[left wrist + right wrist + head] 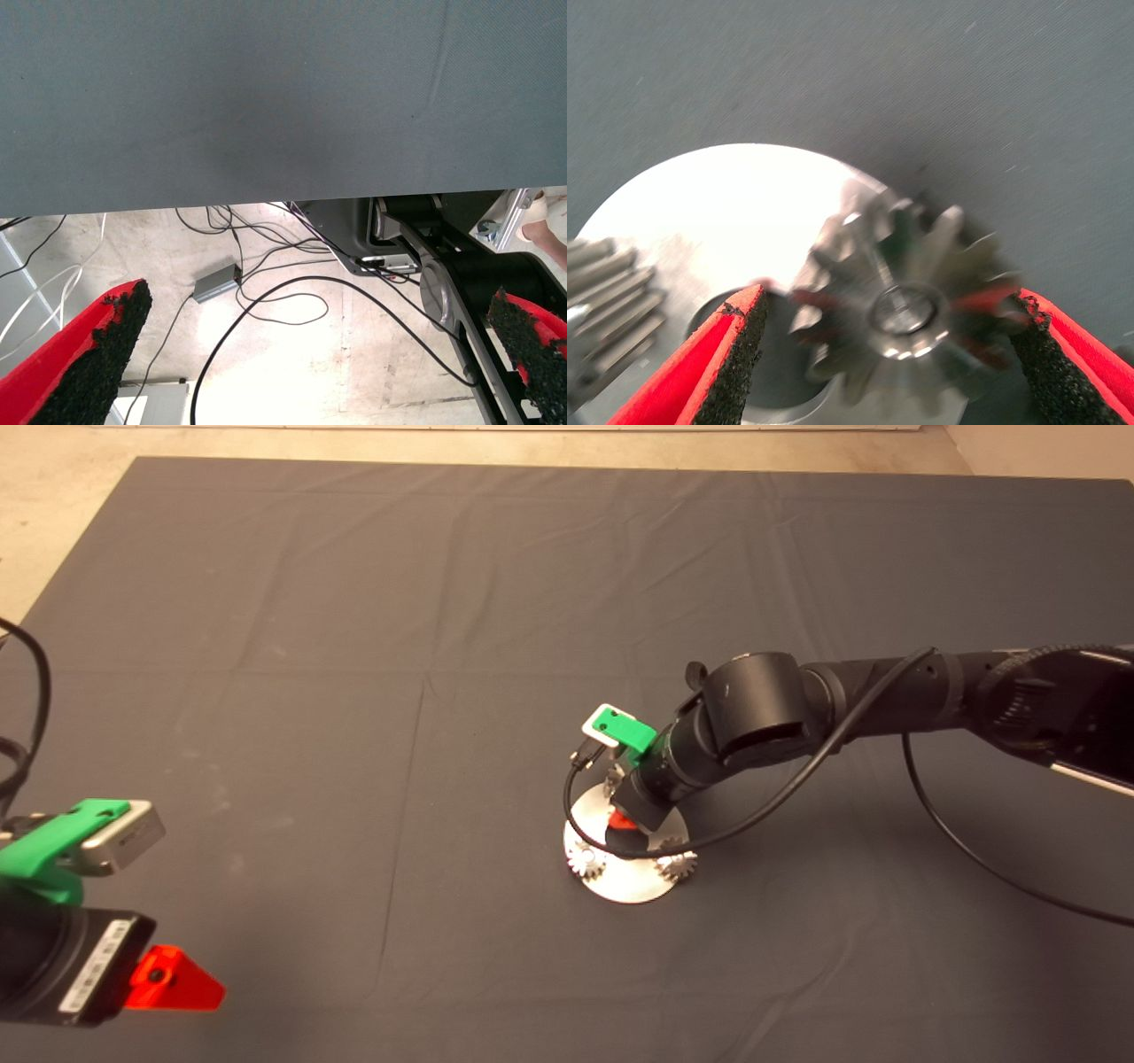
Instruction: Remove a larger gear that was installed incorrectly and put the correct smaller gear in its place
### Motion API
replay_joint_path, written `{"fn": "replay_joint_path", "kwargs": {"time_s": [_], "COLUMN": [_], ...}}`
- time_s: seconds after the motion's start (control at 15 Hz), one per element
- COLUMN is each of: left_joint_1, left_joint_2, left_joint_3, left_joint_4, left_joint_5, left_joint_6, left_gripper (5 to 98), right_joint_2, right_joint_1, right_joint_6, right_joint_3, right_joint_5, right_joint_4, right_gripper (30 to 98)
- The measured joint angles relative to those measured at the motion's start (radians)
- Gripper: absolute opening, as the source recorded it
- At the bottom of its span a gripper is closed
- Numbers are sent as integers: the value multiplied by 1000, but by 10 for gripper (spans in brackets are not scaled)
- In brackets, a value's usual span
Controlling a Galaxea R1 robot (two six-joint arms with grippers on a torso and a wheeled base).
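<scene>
Right end effector (890,341) over round plate (735,204), fingers open around larger gear (908,305). Left end effector (319,354) parked near left, open, empty.

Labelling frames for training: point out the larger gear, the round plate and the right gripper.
larger gear (908,310): right wrist view, bright centre hub.
plate (625,886): head view, bare near rim.
right gripper (890,341): right wrist view, midway between fingers.

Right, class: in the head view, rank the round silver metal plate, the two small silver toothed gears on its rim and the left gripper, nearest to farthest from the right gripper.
1. The round silver metal plate, directly beneath the right gripper.
2. The left-rim gear and right-rim gear: too close to call.
3. The left gripper, parked at the lower left edge.
</scene>
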Motion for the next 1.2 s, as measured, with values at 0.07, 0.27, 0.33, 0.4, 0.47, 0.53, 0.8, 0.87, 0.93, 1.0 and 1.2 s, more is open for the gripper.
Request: {"fn": "replay_joint_path", "kwargs": {"time_s": [0.07,0.27,0.33,0.4,0.47,0.53,0.8,0.87,0.93,1.0,1.2], "left_joint_1": [0,0,0,0,0,0,0,0,0,0,0], "left_joint_2": [0,0,-1,-1,-1,-3,-6,-6,-6,-6,-6], "left_joint_3": [0,0,0,0,0,0,3,3,3,3,3], "left_joint_4": [0,0,0,0,0,0,0,0,0,0,0], "left_joint_5": [0,0,0,0,0,0,0,0,0,0,0], "left_joint_6": [0,0,0,0,0,0,0,0,0,0,0], "left_gripper": [982,982,982,982,982,982,982,982,982,982,982], "right_joint_2": [0,1,3,4,4,3,3,3,3,3,0], "right_joint_1": [0,0,0,0,0,0,0,0,0,-1,-1], "right_joint_6": [0,0,0,0,0,0,0,1,1,4,4], "right_joint_3": [0,2,2,2,3,3,5,6,6,7,7], "right_joint_5": [0,1,1,3,3,3,8,9,10,10,11], "right_joint_4": [-11,-40,-55,-56,-58,-59,-59,-59,-58,-58,-58], "right_gripper": [707,660,660,660,635,616,561,560,545,526,524]}}
